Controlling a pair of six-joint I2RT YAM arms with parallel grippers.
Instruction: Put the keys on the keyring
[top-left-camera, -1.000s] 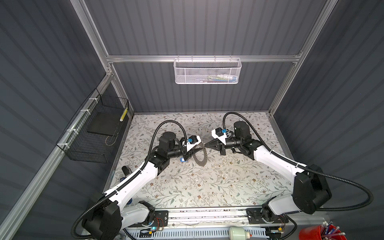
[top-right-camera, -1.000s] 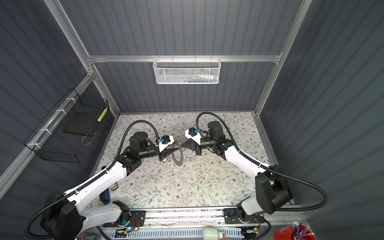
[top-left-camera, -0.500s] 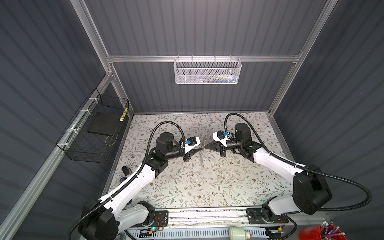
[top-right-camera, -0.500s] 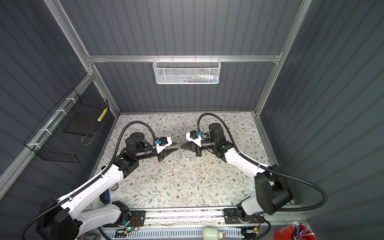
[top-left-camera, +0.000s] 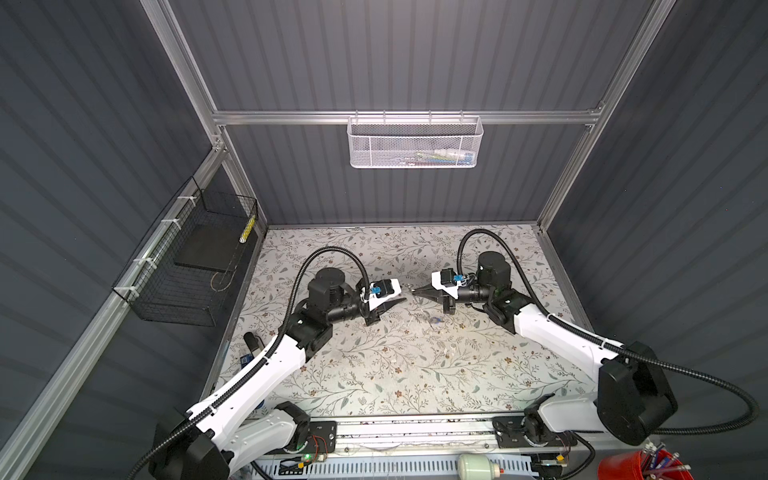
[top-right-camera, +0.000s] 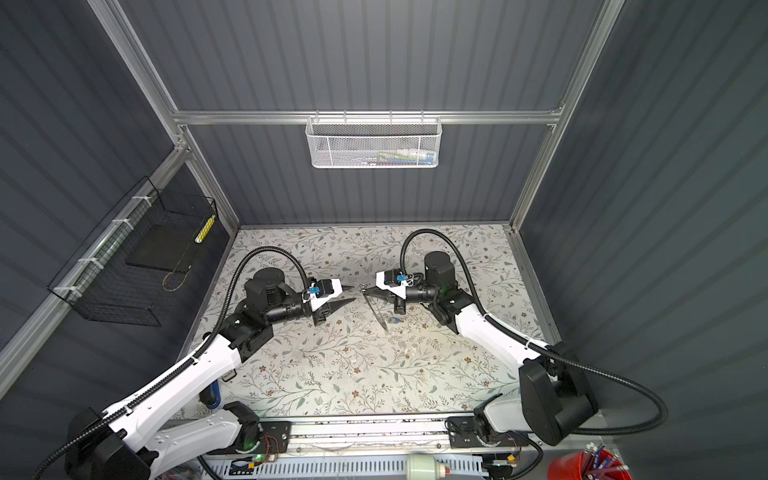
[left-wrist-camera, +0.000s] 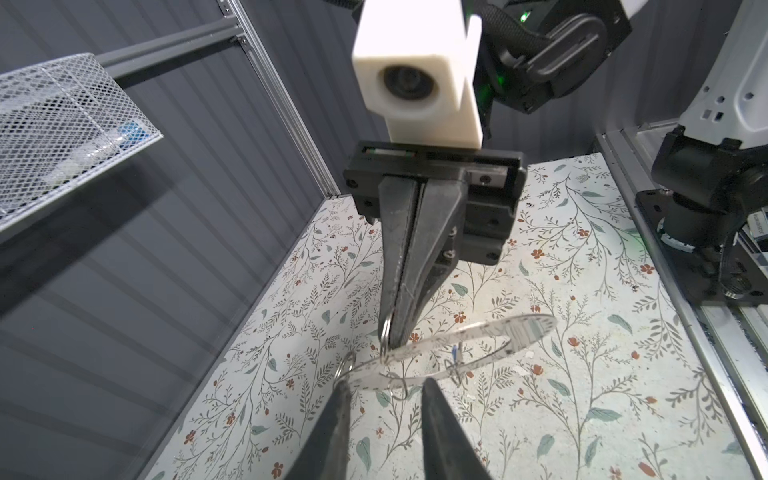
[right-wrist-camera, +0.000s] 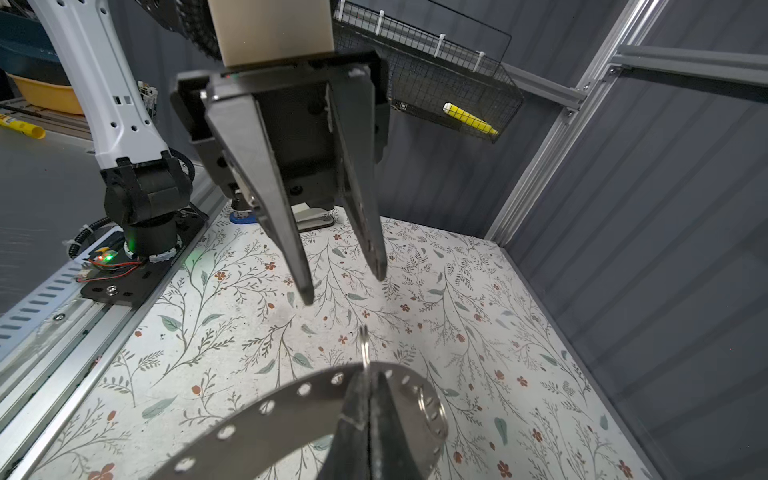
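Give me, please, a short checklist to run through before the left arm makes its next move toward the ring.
1. Right gripper shut on the small split ring: ok.
2. Grey perforated ring hanging at those closed tips: ok.
3. Left gripper open, nothing between its jaws: ok.
4. One of the keys in either gripper, ready to thread: not ok.
5. Where the keys lie: cannot tell, too small in both top views.
6. Left fingertips clear of the perforated ring's edge: cannot tell.
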